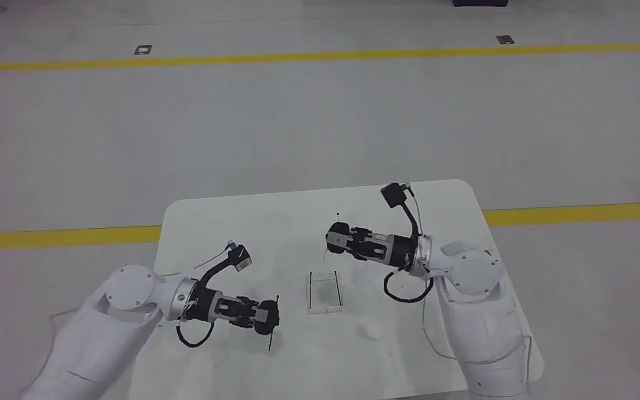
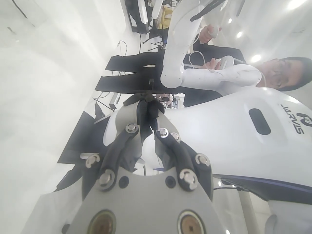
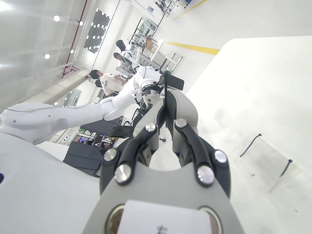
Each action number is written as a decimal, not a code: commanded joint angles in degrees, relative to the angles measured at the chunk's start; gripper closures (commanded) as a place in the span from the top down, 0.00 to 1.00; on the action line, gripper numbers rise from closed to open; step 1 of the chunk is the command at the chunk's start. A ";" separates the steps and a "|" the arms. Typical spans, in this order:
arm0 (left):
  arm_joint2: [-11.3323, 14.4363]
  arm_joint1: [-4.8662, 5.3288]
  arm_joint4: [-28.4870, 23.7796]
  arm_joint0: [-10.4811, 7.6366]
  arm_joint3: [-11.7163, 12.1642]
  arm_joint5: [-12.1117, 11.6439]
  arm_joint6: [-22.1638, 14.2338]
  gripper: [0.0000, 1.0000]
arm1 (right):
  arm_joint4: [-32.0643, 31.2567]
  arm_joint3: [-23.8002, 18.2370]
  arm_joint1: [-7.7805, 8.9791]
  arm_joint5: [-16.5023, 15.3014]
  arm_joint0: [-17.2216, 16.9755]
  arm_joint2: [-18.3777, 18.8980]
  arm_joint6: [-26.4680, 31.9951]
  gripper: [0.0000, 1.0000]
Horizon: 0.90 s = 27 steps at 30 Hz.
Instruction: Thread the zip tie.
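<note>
The thin black plastic zip tie (image 3: 165,81) in the right gripper (image 3: 167,98) has its lower length hidden between the ribbed pads. In the left gripper (image 2: 148,103), a second black zip tie (image 2: 151,85) shows a long tail sticking out past the dark pads. From above, the clear plastic tray (image 1: 323,292) mid-table holds contents too small to tell, and the near edge of the white rounded table (image 1: 220,225) is cut off.

Clamped between the right gripper's (image 3: 167,113) closed jaws, a thin black zip tie (image 3: 166,91) poking past the tips. Nearby on the white table (image 3: 256,79) — a clear tray (image 3: 268,159) with two spare ties (image 3: 250,144).
</note>
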 commanded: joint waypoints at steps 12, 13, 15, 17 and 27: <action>1.39 0.22 -0.68 -0.35 -0.73 1.23 0.57 0.00 | -0.79 -0.96 0.70 0.00 -0.14 -1.52 -1.62 0.00; 1.62 0.18 -1.56 -0.52 -0.67 1.57 0.00 0.00 | -0.79 -1.12 0.83 0.00 -0.10 -1.78 -1.88 0.00; 3.02 0.18 -2.79 -1.16 -1.10 2.44 0.00 0.00 | -0.83 -1.68 1.23 0.00 0.04 -2.16 -1.74 0.00; 4.31 0.22 -3.53 -1.87 -1.12 2.93 0.00 0.00 | -0.77 -2.08 1.63 0.00 0.08 -2.38 -1.38 0.00; 12.08 0.21 -9.19 -7.38 -0.18 3.00 0.00 0.00 | 1.14 -4.54 4.15 0.00 0.63 -4.15 1.88 0.00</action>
